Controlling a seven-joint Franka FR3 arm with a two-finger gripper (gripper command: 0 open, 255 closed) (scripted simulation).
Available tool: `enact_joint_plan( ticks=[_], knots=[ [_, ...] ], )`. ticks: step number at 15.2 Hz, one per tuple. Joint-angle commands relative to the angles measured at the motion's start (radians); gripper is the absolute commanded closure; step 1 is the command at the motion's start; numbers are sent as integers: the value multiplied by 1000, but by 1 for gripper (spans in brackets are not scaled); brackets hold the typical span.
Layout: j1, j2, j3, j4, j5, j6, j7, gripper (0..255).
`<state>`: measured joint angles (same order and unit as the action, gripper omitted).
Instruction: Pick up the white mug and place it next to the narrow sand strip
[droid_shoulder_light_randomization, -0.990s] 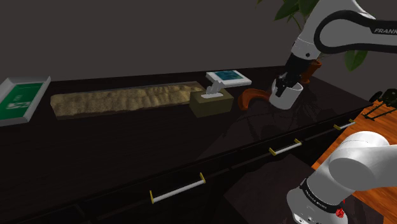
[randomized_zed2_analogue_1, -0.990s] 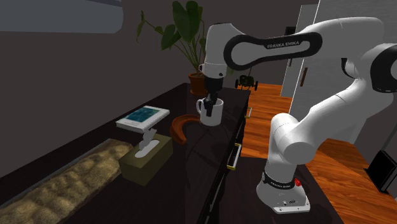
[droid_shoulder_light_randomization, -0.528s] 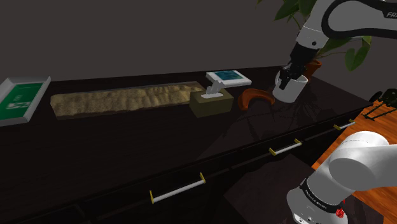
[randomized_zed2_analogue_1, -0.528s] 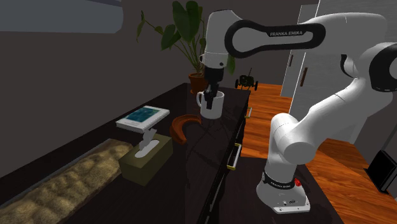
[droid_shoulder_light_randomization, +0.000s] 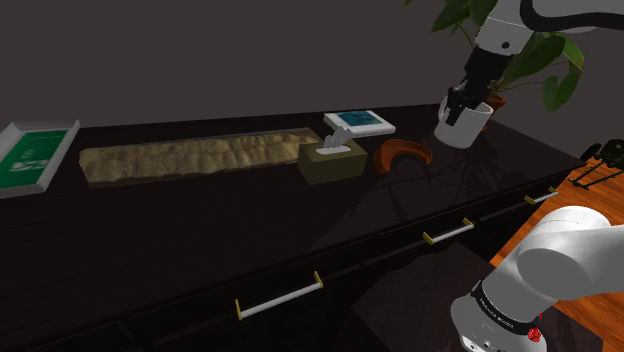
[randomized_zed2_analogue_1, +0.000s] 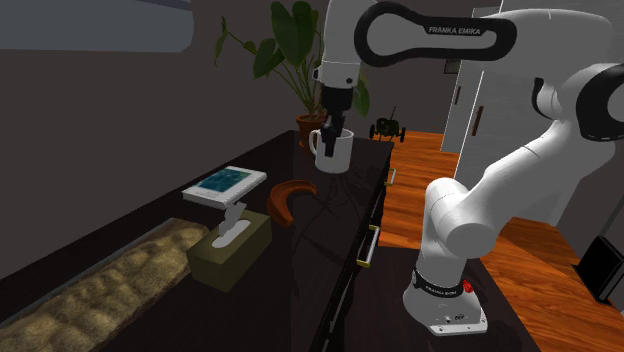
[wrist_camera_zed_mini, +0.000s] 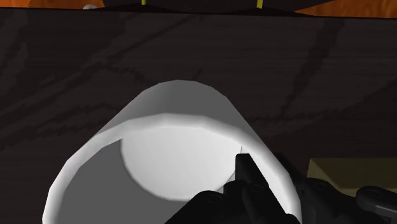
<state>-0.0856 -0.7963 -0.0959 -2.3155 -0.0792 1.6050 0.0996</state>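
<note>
1. Pincer (droid_shoulder_light_randomization: 459, 107) is clamping onto the white mug (droid_shoulder_light_randomization: 463, 128) at its rim. In the wrist view one finger (wrist_camera_zed_mini: 251, 184) is sitting over the mug's wall (wrist_camera_zed_mini: 172, 159).
2. Mug is hanging in the air above the counter (droid_shoulder_light_randomization: 200, 235), at the end near the potted plant (randomized_zed2_analogue_1: 290, 50). It is well apart from the sand strip (droid_shoulder_light_randomization: 190, 157).
3. Judging the step in hand as the carry: mug is up and needs transporting along the counter to the strip.
4. Doing it well means staying high while crossing the brown curved piece (droid_shoulder_light_randomization: 400, 152), the small white book with a teal cover and the olive tissue box (droid_shoulder_light_randomization: 330, 165), which are all lying between mug and sand.
5. Rim-only grip is looking a bit loose for swinging, so moving smoothly is likely safer.
6. Aim should be bare dark counter just beside the strip's long edge, not on the sand, opening only once the base is resting.
7. Counter is dark and glossy, carrying drawer handles (droid_shoulder_light_randomization: 278, 297) along its front and a green white-framed panel (droid_shoulder_light_randomization: 35, 155) past the strip's far end.
8. Room is showing a dim grey wall, and orange wood floor (randomized_zed2_analogue_1: 520, 250) is running beside the counter, with the arm's base (randomized_zed2_analogue_1: 445, 310) sitting on a dark surface.
</note>
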Motion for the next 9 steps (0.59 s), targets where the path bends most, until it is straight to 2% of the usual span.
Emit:
enact_joint_plan(
  ticks=[1, 2, 9],
  knots=[
    [1, 8, 3, 34, 2, -26, 1, 255],
    [1, 11, 3, 46, 3, -35, 0, 255],
    [50, 56, 156, 71, 95, -20, 167, 255]
  ],
)
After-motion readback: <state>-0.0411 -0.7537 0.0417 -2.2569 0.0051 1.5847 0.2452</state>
